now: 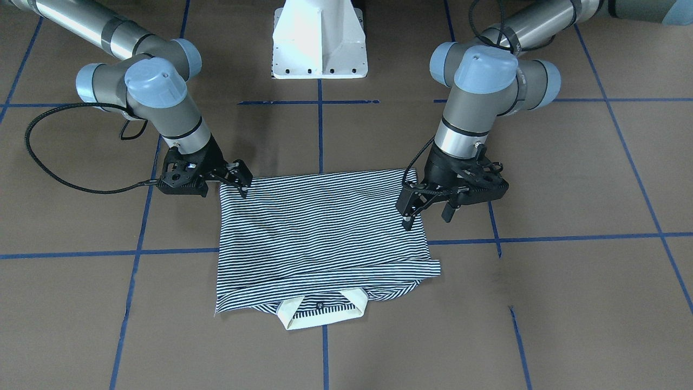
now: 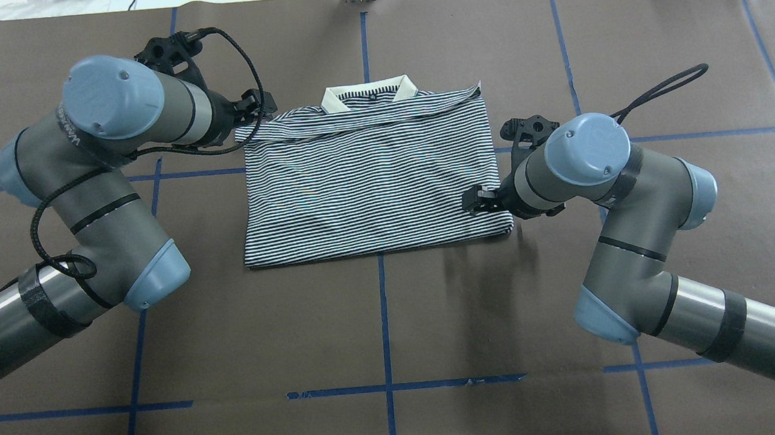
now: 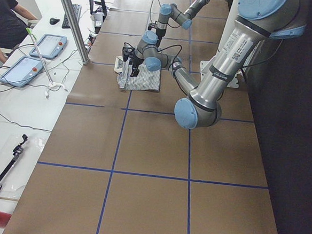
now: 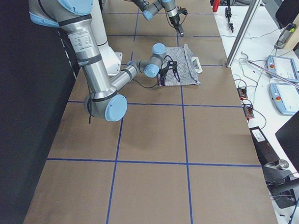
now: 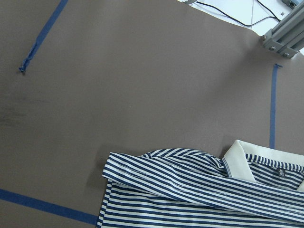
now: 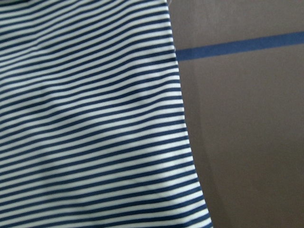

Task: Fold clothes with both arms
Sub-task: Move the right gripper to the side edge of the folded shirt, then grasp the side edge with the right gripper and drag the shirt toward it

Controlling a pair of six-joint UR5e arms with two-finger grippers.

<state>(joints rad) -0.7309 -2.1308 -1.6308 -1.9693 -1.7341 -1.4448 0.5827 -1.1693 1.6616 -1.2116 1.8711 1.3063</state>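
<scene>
The striped polo shirt (image 1: 319, 233) lies folded flat on the brown table, its cream collar (image 1: 325, 317) on the side away from the robot. It also shows in the overhead view (image 2: 370, 177). My left gripper (image 2: 261, 108) hovers above the shirt's far left corner beside the collar (image 2: 367, 93). Its fingers look open and hold nothing (image 1: 426, 214). The left wrist view shows that corner (image 5: 190, 190) from above. My right gripper (image 2: 473, 201) sits low at the shirt's near right edge, looks open, and holds no cloth (image 1: 241, 181). The right wrist view shows that edge (image 6: 85, 118) close up.
The white pedestal base (image 1: 319, 43) stands at the robot's side of the table. Blue tape lines (image 2: 384, 301) grid the brown surface. A side desk with tablets (image 3: 20, 70), cables and an aluminium post (image 3: 71, 20) runs beyond the table's far edge.
</scene>
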